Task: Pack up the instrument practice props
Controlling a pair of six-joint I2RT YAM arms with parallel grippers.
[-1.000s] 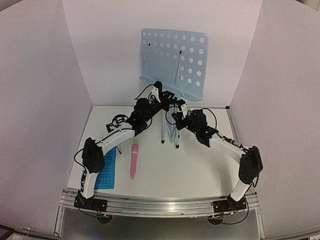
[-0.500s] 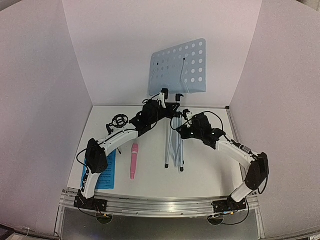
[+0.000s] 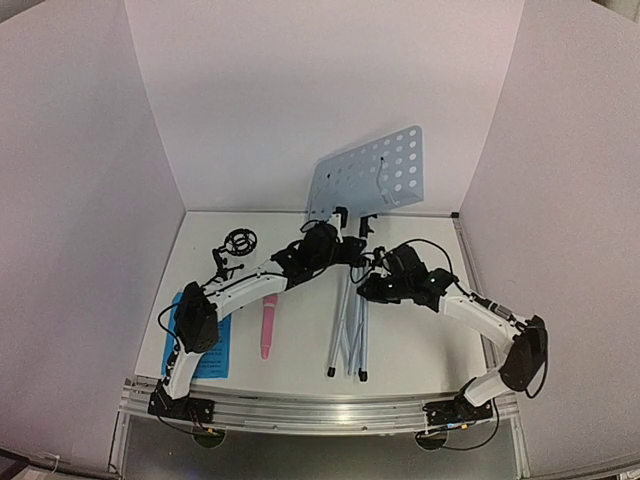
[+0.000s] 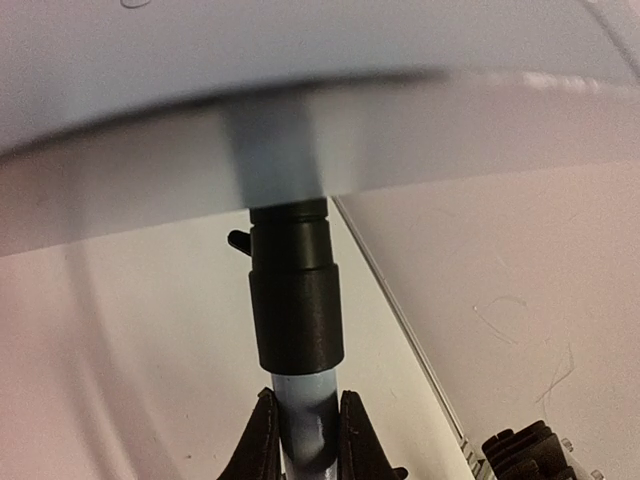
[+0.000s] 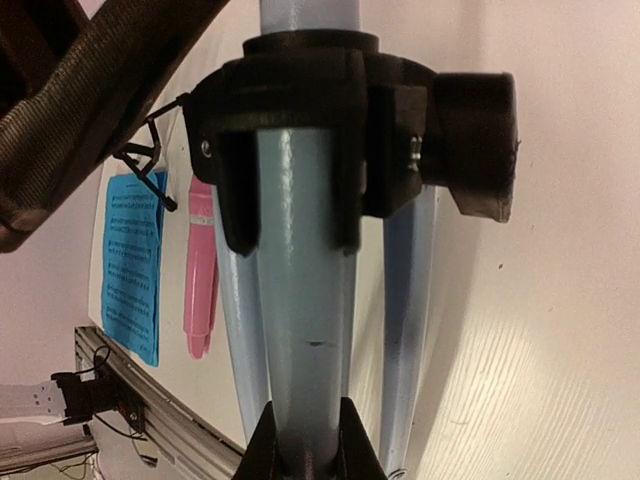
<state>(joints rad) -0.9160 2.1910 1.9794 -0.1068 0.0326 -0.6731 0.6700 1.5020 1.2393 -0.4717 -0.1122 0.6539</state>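
The blue sheet-music pages lie flat at the far left of the desk, beside your left arm's base. Behind them, toward the back wall, sits the small black tripod mic stand, its ring mount showing. Just right of the pages, the pink stick microphone lies lengthwise on the desk, its far end hidden by your left forearm.

Near the middle, your left fingers are closed tight on the pale-blue pole of the music stand, just below a black collar. The left wrist view shows one finger pressed on each side of the tube. The stand's perforated panel tilts up and to the right above both arms. Its folded silver tripod legs stretch toward the near edge with their feet close together.

Just to the right, your right fingers are clamped on the same stand. They grip the central tube below the black hub with its knob, further along the stem than the left pair.
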